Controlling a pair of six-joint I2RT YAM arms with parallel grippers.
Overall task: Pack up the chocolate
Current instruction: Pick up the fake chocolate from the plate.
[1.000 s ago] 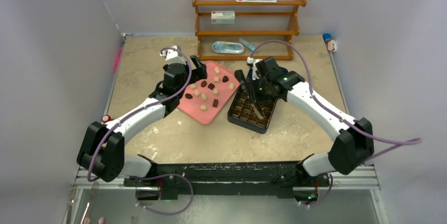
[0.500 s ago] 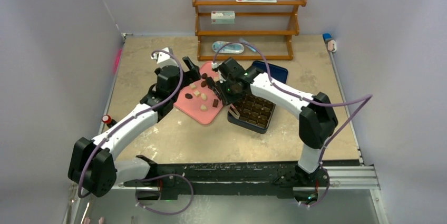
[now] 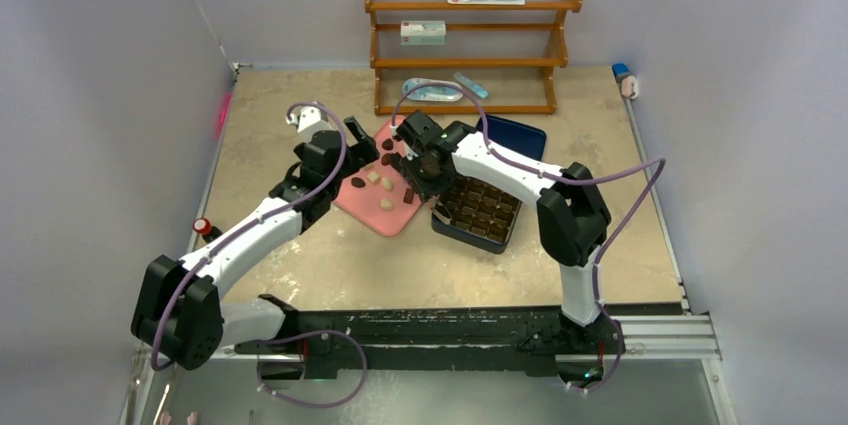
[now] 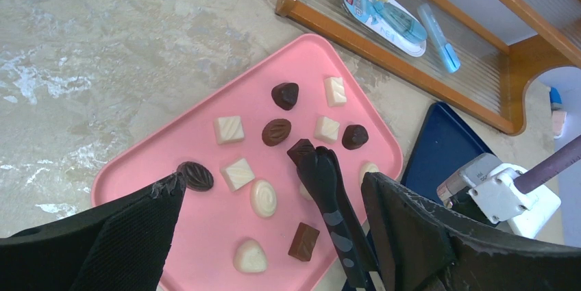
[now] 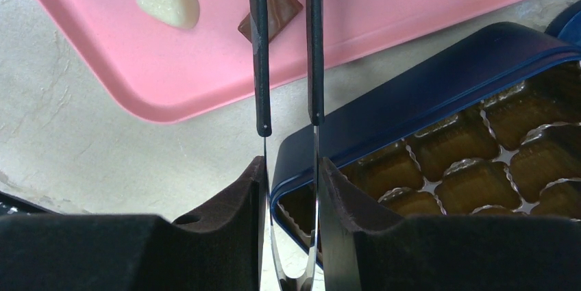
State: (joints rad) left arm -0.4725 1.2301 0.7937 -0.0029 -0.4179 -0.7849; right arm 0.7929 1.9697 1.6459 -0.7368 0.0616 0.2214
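Top external view: the counter (image 3: 300, 255) carries a pink tray (image 3: 372, 217) left of centre, lying askew with its long axis running near-left to far-right. A dark gridded box (image 3: 482, 207) lies just beside its right edge, with a blue lid (image 3: 522, 133) beyond the box and a wooden rack (image 3: 470, 63) at the far edge. The rack's lowest shelf holds a teal packet (image 4: 384, 5) and a blue pen-like thing (image 4: 438, 36). The chocolate (image 4: 276, 131) is all on the tray, about a dozen loose dark and cream pieces spread over it. The two dark ovals lie with their long axes roughly across the left wrist view, and a brown rectangle (image 5: 273, 18) sits cornerwise to the tray's near edge. The right arm reaches left across the box and covers the tray's right part from above. The right gripper (image 5: 289, 181) is clamped on tweezers (image 5: 260, 65), whose two thin arms run out past the box's corner and over the tray. Their black tips (image 4: 316, 164) meet a dark square piece (image 4: 300, 148) in mid-tray, though I cannot tell whether it is pinched. The tweezers also hide part of a pale piece under them. The left gripper (image 4: 273, 188) hangs by the tray's far-left edge with its jaws spread wide, holding nothing. The box's cells (image 5: 473, 181) show brown-gold liners.
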